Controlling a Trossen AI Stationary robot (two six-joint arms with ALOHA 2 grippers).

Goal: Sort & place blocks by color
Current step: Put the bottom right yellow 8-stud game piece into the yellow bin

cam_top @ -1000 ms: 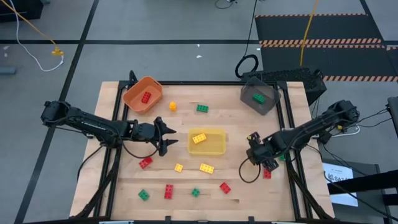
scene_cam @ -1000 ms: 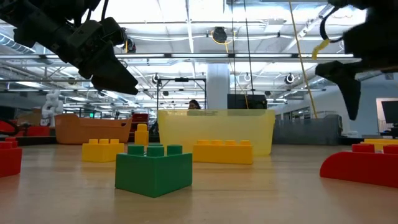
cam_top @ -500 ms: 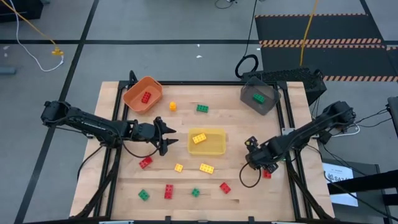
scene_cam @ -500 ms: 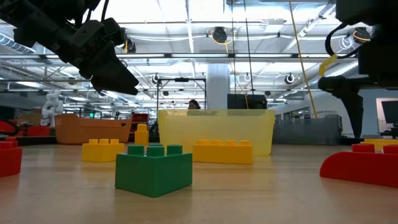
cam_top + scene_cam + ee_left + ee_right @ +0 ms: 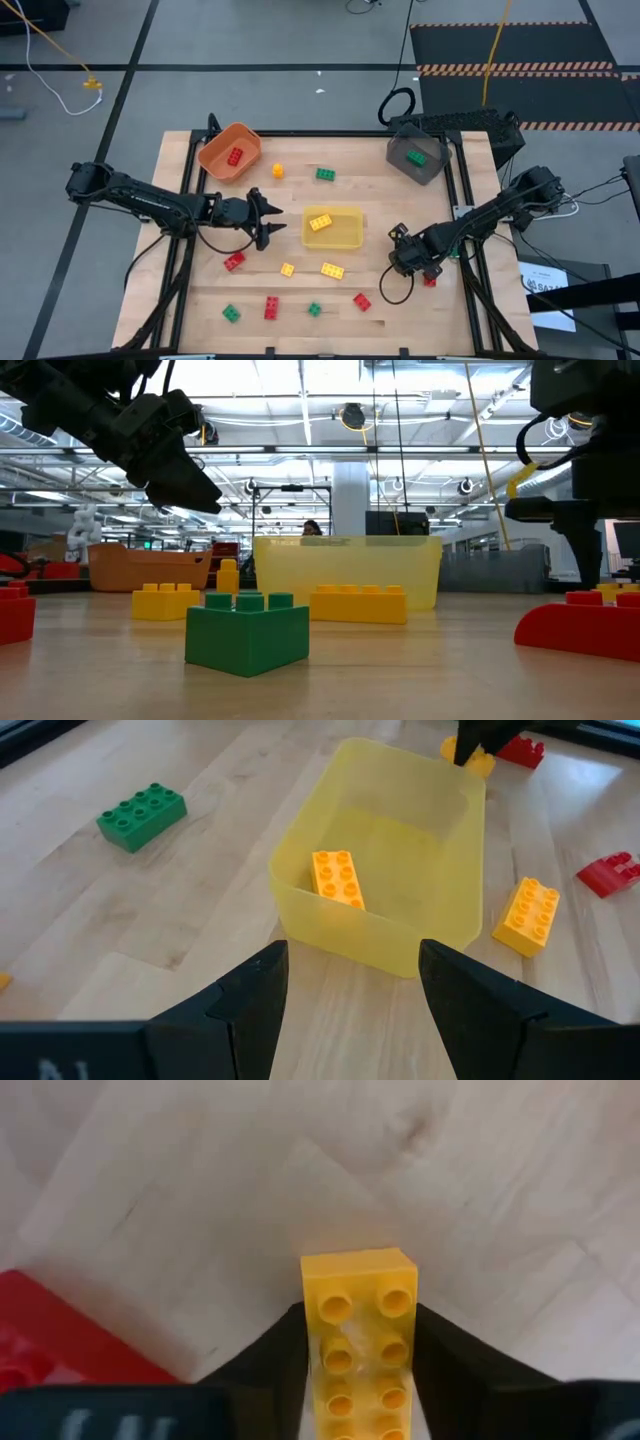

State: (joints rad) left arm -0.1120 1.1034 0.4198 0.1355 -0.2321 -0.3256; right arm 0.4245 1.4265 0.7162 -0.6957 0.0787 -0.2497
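Observation:
Red, yellow and green blocks lie scattered over the wooden table [image 5: 180,290]. My right gripper [image 5: 407,260] is low over the table's right part, shut on a yellow block [image 5: 360,1330], with a red block [image 5: 429,280] beside it. My left gripper [image 5: 274,228] hangs open above the table, just left of the yellow bin [image 5: 345,240], which holds one yellow block [image 5: 337,878]. The orange bin [image 5: 230,150] holds a red block [image 5: 234,156]. The dark grey bin [image 5: 417,160] holds a green block [image 5: 415,157]. My right gripper has the yellow block's two long sides [image 5: 312,1330] between its two fingers [image 5: 285,1365], which lie along the block. Studs face the camera and one short end sticks out past the fingertips. Whether it rests on the table or is lifted does not show.
Loose blocks lie along the near part of the table: reds [image 5: 234,261], yellows and greens. A green block [image 5: 325,174] and a small yellow one [image 5: 277,171] lie at the far side between the bins.
My right gripper has gone down toward the table and a little toward the left edge, ending beside the red block. My left arm has kept still.

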